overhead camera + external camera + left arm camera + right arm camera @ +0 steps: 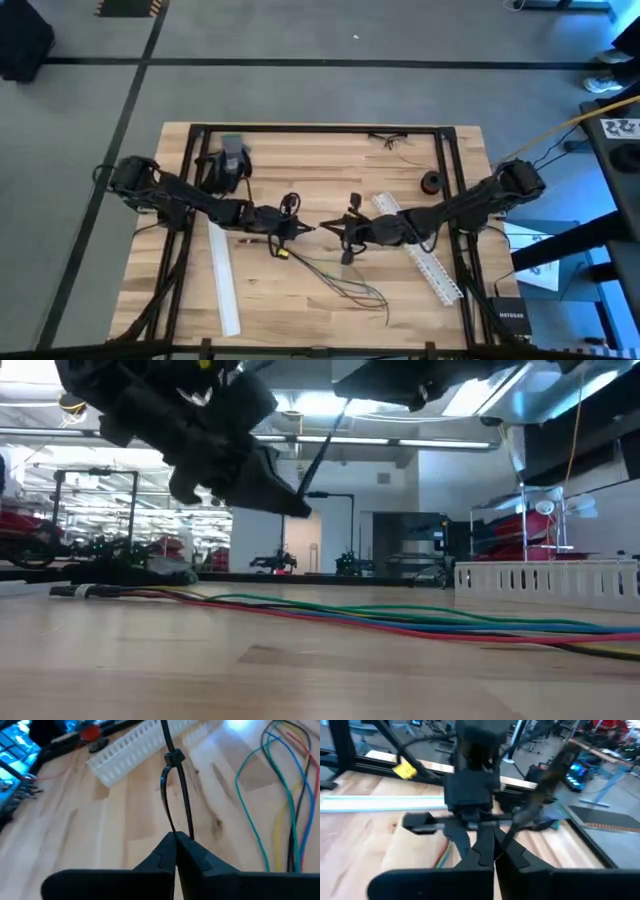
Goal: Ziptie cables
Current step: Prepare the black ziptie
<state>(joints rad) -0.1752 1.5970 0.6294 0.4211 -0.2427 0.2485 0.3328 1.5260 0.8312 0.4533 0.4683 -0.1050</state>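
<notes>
The ziptie (186, 795), a thin black strip closed into a narrow loop through its head (174, 757), hangs in the air over the table's middle between my two grippers. My left gripper (308, 229) is shut on the loop. My right gripper (343, 233) faces it from the right and is shut on the tail. The cables (345, 283), thin green, red, blue and yellow wires, lie flat on the wood (400, 622) nearer the front edge. In the left wrist view they lie beside the loop (287, 790), outside it. My left gripper pinches the loop's closed end (177, 831), opposite the head, between its two fingertips. It comes in slanting down from the table's left. The loop is clear of the table and stretches away from the fingers toward the head. My right gripper (495, 851) pinches the ziptie's tail (517, 822), coming from the table's right. The tail shows only as a blurred dark strip slanting away from the fingertips, and in the low view it runs up (325, 450) toward this gripper.
One smooth white strip (222, 270) lies left of the cables and a slotted one under the right arm. A black ring (432, 182) and a grey object (233, 155) sit farther back. Black frame rails (320, 128) border the tabletop.
</notes>
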